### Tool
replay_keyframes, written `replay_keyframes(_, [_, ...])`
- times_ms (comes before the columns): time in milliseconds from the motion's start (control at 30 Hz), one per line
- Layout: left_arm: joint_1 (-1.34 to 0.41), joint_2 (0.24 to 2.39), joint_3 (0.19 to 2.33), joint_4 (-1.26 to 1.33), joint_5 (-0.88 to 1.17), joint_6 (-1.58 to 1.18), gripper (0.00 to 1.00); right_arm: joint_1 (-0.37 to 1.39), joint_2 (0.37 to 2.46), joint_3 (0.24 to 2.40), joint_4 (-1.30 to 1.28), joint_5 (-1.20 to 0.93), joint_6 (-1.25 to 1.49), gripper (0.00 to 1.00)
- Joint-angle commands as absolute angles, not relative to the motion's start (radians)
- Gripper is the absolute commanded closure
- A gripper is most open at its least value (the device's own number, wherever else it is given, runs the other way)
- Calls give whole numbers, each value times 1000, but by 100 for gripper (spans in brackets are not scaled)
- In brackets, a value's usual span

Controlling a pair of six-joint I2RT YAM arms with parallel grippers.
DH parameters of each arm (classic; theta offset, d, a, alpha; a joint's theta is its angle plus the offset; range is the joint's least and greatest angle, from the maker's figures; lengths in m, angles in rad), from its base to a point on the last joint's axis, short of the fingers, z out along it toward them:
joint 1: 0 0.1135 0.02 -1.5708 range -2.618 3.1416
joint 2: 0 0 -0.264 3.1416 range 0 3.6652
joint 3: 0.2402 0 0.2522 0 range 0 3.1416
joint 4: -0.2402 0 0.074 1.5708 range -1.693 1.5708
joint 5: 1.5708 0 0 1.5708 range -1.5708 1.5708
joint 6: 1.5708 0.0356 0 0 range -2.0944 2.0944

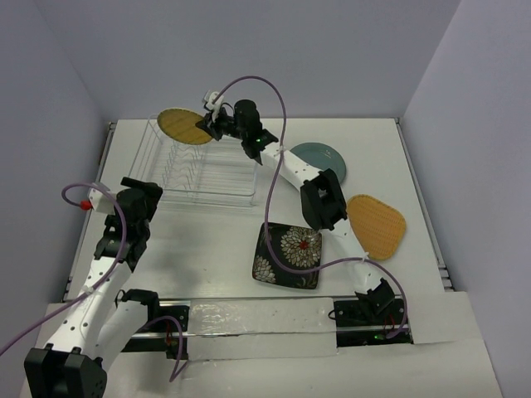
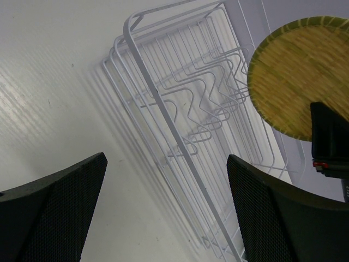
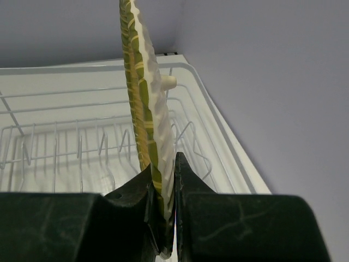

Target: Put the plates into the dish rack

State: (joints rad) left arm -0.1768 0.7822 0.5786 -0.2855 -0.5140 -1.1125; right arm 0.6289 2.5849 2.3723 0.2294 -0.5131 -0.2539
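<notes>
Counting four plates, one rack

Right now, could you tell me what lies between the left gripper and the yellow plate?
The dish rack stands there, as the left wrist view shows.

In the right wrist view the yellow plate runs off the top edge. Its lower rim is buried between the fingers of the right gripper, whose dark body blocks the near part of the dish rack. In the left wrist view the plate is cut by the right edge and the fingers of the left gripper run off the bottom. From above, the right arm covers part of the teal-grey plate and a corner of the black flowered plate.
</notes>
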Motion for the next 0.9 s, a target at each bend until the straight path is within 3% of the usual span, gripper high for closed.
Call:
replay_keyframes(0, [-173,794,574,-232,-506,-1094,1,624,2580,2391,360,-561,-170,100])
replay_keyframes(233, [-173,813,580,-235,-509,-1091,1,633,2604,2377,365,-535,-160,96])
replay_keyframes(500, [-173,813,580,-235,-516,-1083,1,655,2645,2379,411,-345,-193,89])
replay_keyframes(867, [-173,799,577,-236,-523,-1080,1,661,2649,2365,362,-420,-227,78])
